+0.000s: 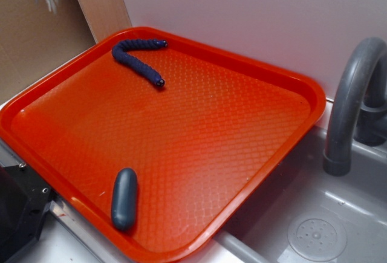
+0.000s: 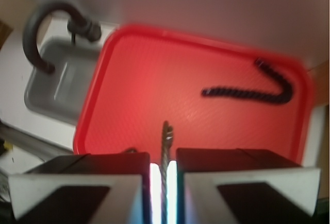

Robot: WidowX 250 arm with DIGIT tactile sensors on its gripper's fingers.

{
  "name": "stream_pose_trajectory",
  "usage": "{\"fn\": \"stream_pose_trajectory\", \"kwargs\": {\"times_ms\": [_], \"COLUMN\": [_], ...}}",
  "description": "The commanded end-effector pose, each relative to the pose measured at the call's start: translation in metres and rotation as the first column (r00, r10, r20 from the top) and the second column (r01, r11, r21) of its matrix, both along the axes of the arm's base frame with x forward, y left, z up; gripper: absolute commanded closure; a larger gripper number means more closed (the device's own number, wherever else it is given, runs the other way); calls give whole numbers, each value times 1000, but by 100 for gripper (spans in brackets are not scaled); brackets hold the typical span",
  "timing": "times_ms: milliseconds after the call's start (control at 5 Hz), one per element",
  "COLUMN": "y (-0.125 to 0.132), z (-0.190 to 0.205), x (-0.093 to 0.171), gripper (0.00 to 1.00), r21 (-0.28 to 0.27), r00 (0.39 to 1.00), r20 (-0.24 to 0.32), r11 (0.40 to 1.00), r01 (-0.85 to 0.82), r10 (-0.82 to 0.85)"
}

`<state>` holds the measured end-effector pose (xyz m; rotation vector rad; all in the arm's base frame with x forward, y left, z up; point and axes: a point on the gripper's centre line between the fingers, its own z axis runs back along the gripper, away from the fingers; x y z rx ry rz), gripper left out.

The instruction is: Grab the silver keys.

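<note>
Wrist view: gripper (image 2: 163,157) pinched nearly together on a thin dark sliver, probably the silver keys (image 2: 166,134) edge-on, high above the tray's near edge. No keys lying on the tray in the exterior view. Hold a firm squeeze and lift straight, without jerks; flat smooth metal on a loose ring likely slips or swings. Grey moulded sink (image 1: 338,214) at right with curved faucet (image 1: 347,106); orange plastic tray (image 1: 290,78), diamond-textured; braided dark blue rope (image 1: 136,60), hooked, far left; smooth grey-blue oblong capsule (image 1: 124,198), near left.

Black, blocky fingers (image 2: 111,165) with pale grey-white faces below, seen above the red tray (image 2: 134,69). Narrow bright slit between them. Edges blurred.
</note>
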<state>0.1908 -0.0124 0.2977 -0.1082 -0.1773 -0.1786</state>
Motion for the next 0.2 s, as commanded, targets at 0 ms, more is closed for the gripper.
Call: {"fn": "stream_pose_trajectory", "kwargs": {"times_ms": [0], "y": [8], "z": [5], "x": [9], "gripper": [100], "r21": [71], "r00": [998], "r20": [50], "r11": [996], "r01": [-46], "r10": [43]}}
